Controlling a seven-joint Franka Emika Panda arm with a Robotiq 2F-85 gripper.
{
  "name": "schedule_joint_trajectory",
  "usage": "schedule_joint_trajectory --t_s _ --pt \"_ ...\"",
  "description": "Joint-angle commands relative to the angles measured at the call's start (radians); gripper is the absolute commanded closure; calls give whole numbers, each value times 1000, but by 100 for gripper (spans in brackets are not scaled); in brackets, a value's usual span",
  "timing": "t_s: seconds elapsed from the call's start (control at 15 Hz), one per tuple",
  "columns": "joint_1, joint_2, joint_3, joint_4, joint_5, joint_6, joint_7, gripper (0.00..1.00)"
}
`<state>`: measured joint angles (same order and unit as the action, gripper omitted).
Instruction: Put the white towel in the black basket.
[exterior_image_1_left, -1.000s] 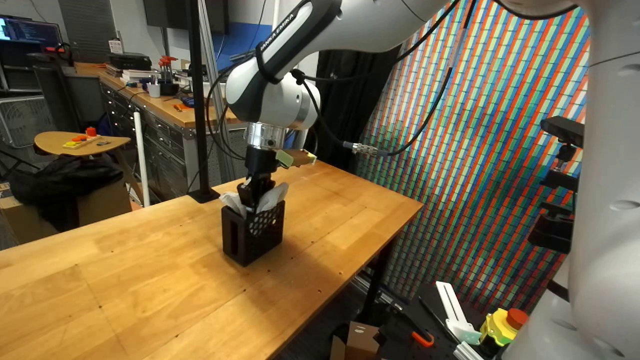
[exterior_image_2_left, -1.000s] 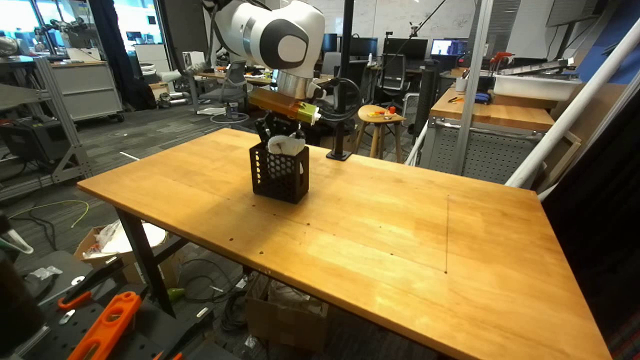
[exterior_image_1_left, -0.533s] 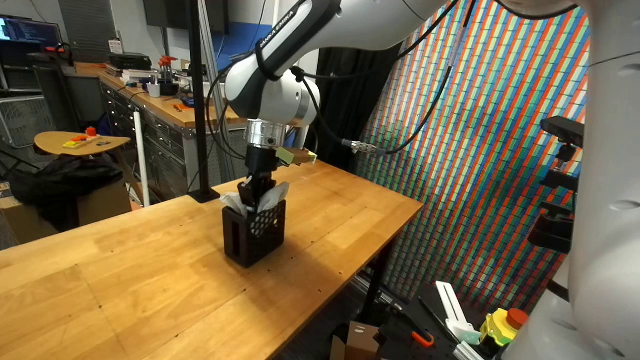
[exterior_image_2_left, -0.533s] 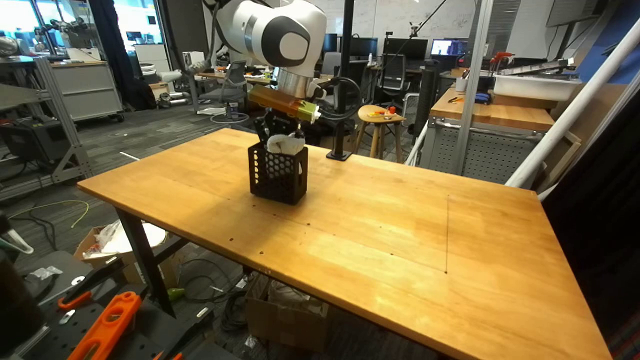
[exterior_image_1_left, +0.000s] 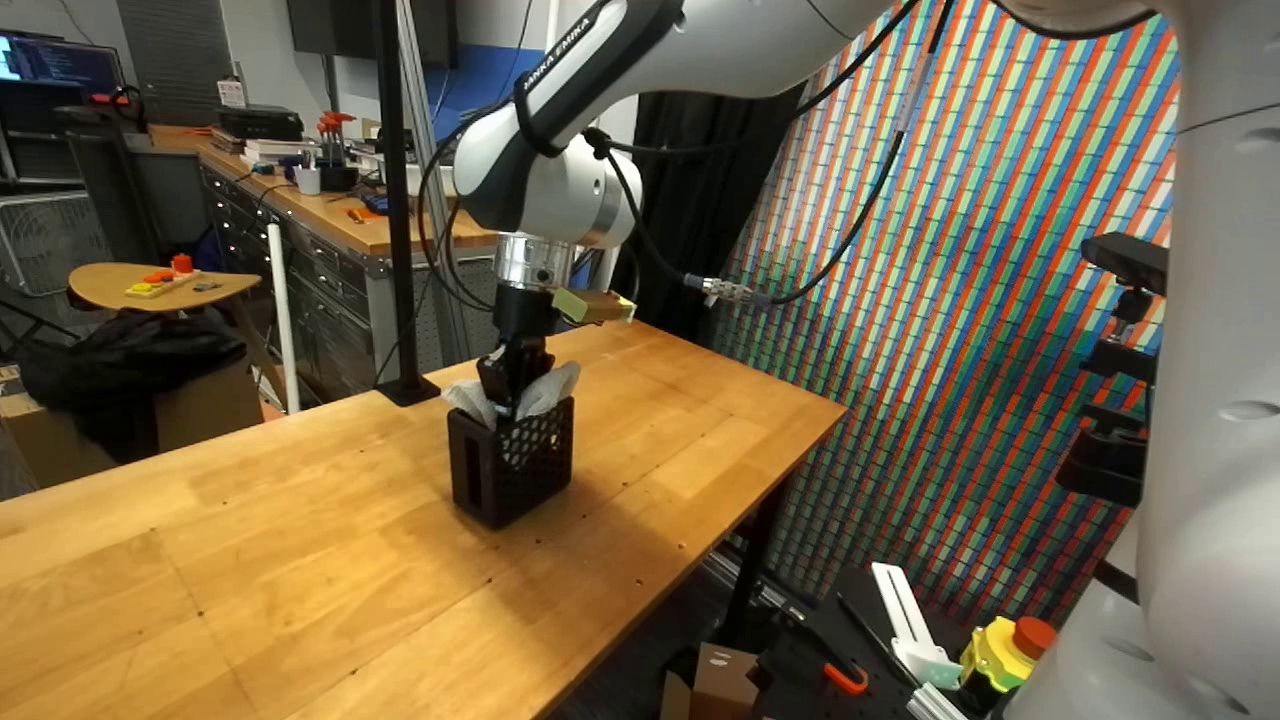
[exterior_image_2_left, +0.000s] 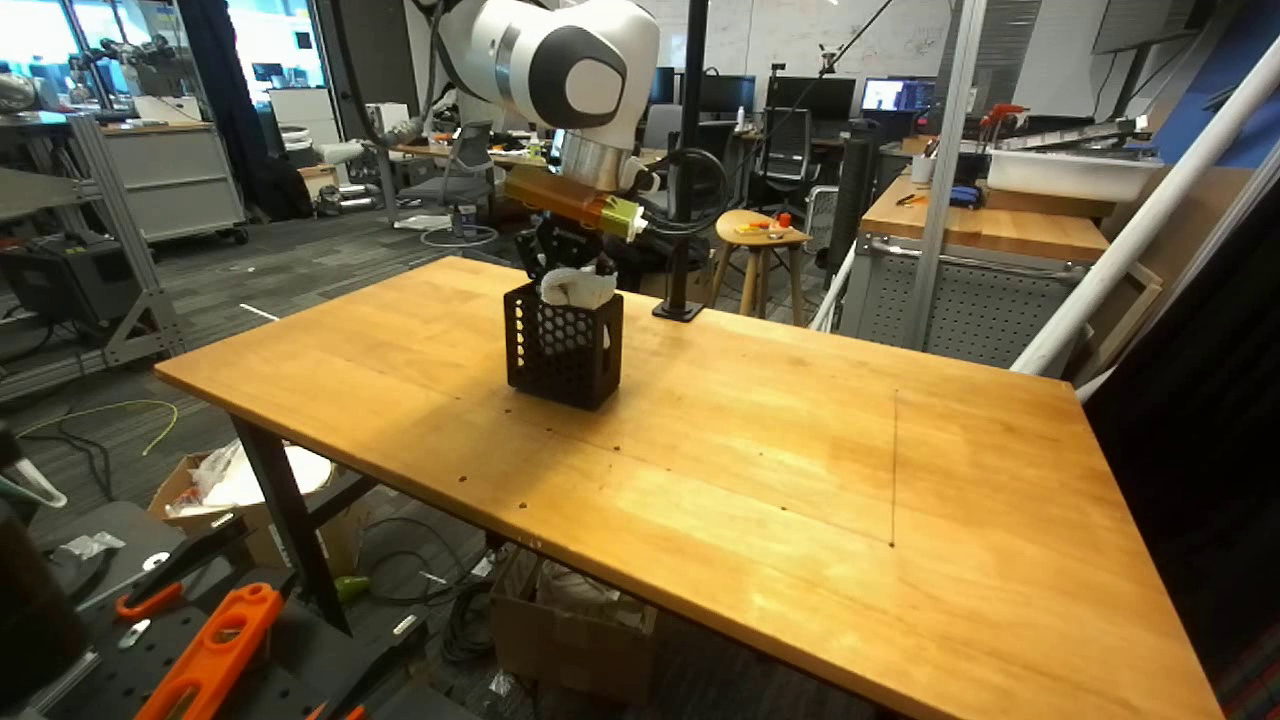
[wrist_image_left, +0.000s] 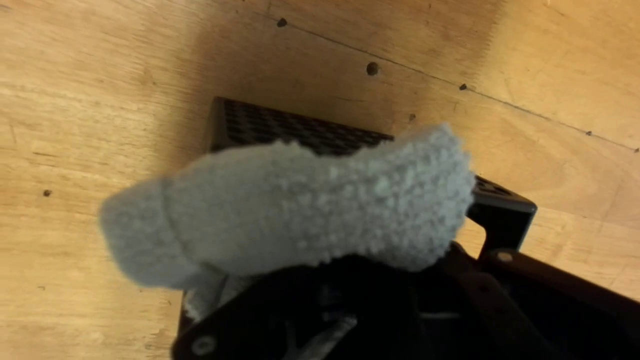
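The white towel (exterior_image_1_left: 548, 392) is bunched in the mouth of the black basket (exterior_image_1_left: 520, 478), folds rising above the rim on both sides of my gripper (exterior_image_1_left: 513, 412). In an exterior view the towel (exterior_image_2_left: 577, 288) makes a rounded roll over the near rim of the basket (exterior_image_2_left: 562, 362). White cloth also shows through the lattice side. From the wrist, the towel (wrist_image_left: 310, 210) spans most of the opening and overhangs one side of the basket (wrist_image_left: 510, 220). My gripper (wrist_image_left: 407, 272) points down into the basket, its jaws close together on the cloth. Towel and dark shadow hide the fingertips.
The basket stands on a wooden table (exterior_image_1_left: 300, 560). A black post (exterior_image_1_left: 393, 230) rises from the table's edge close behind the arm. An orange-tinted box (exterior_image_2_left: 565, 203) is fixed to the wrist above the gripper. A stool (exterior_image_2_left: 760, 230) stands beyond the table.
The wrist has risen slightly and shifted a little sideways. The basket has slid slightly along with it, and the towel has kept its place at the gripper.
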<state>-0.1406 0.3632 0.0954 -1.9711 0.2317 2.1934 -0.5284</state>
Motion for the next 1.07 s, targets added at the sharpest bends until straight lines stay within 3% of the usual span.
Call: schedule_joint_trajectory --t_s 0.0,0.13,0.4,0.53,0.87,0.93,1.0 --pt "8 -11 -8 16 3 -18 20 63" --pt "8 -11 -8 16 3 -17 23 54" --pt "10 -15 -6 17 2 -19 26 23" --pt "11 -18 -7 17 1 -20 30 18" --pt "17 -37 -8 10 -10 -21 38 39" --pt "18 -40 -8 9 -12 -20 39 46" --pt "21 -51 -9 5 -17 -22 44 63"
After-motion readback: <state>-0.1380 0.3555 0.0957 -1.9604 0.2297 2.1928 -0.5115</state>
